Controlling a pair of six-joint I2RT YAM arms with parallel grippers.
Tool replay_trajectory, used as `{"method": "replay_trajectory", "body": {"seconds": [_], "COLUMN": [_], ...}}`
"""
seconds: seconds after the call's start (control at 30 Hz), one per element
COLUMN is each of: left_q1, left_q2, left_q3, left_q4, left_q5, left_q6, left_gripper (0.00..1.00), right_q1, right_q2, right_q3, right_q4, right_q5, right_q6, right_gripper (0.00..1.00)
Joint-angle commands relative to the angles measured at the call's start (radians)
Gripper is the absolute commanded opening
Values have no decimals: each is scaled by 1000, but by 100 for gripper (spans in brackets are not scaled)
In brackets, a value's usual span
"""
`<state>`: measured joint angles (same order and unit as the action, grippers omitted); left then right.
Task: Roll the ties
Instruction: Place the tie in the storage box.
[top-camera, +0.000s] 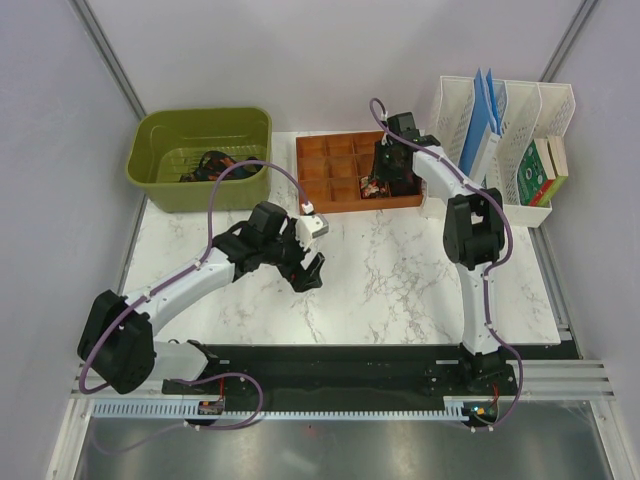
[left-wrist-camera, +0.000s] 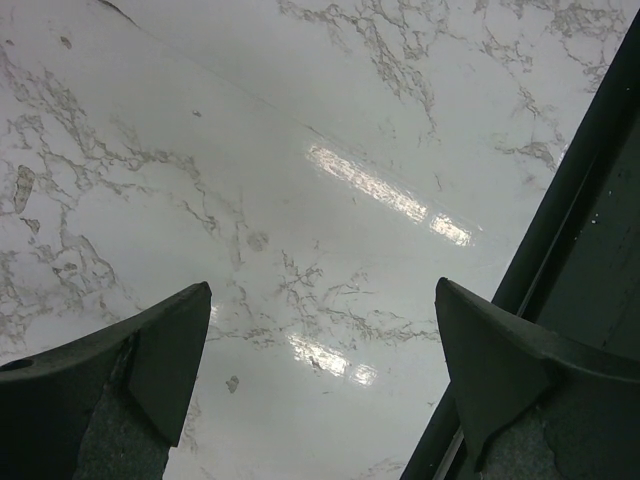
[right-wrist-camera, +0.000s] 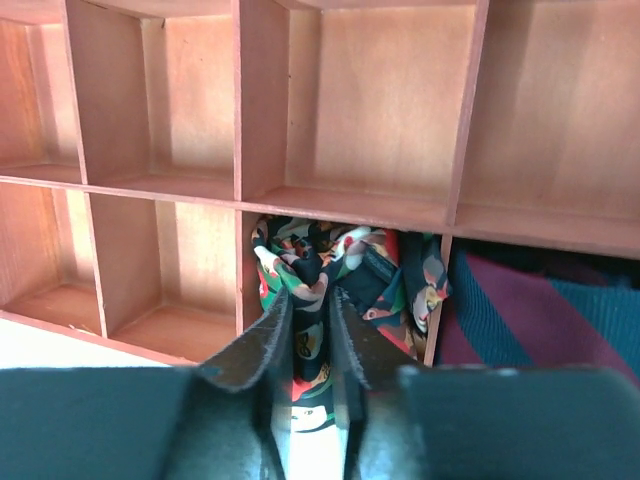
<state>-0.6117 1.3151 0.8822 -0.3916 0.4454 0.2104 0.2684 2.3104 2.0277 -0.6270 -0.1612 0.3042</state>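
Observation:
A speckled tie (right-wrist-camera: 385, 265) in red, green and black lies bunched in a front compartment of the wooden tray (right-wrist-camera: 350, 205). My right gripper (right-wrist-camera: 310, 298) reaches down into that compartment, its jaws a narrow gap apart with a fold of this tie between them. A maroon and teal striped tie (right-wrist-camera: 540, 310) fills the compartment to the right. In the top view the right gripper (top-camera: 383, 182) hangs over the tray's (top-camera: 340, 205) right end. My left gripper (top-camera: 310, 272) (left-wrist-camera: 325, 300) hovers wide open over bare marble, holding nothing.
A green basket (top-camera: 165, 185) at the back left holds more dark ties (top-camera: 205, 165). White file holders (top-camera: 500, 130) with books stand at the back right, close to the right arm. A black rail (left-wrist-camera: 590, 200) runs along the table's near edge.

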Motion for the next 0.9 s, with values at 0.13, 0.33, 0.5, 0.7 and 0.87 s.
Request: {"method": "replay_trajectory", "body": {"seconds": [0.13,0.33,0.5,0.7,0.87], "left_q1": [6,7,9,55,127], "left_q2": [-37,-50,-63,-53,-24], "left_q3": [3,14,32,104,237], "left_q4": [0,-12,-45,-118,-236], "left_q5": [-22,-16,-8,19,3], "left_q6": [-48,-49,-60,-104,-120], "left_gripper": [100,100,100,100,100], "right_q1": [-23,-34,-35,-35,-54], "right_q2": [23,-60,-135,-287,-439], "right_q3": [55,65,68,43,-99], "right_q4": [35,56,67,67,38], "right_q5": [-31,-73,-109,-167,-158], "right_q6": [-13,-17,-40,-88,-148], "right_gripper": [41,67,91,98,98]}}
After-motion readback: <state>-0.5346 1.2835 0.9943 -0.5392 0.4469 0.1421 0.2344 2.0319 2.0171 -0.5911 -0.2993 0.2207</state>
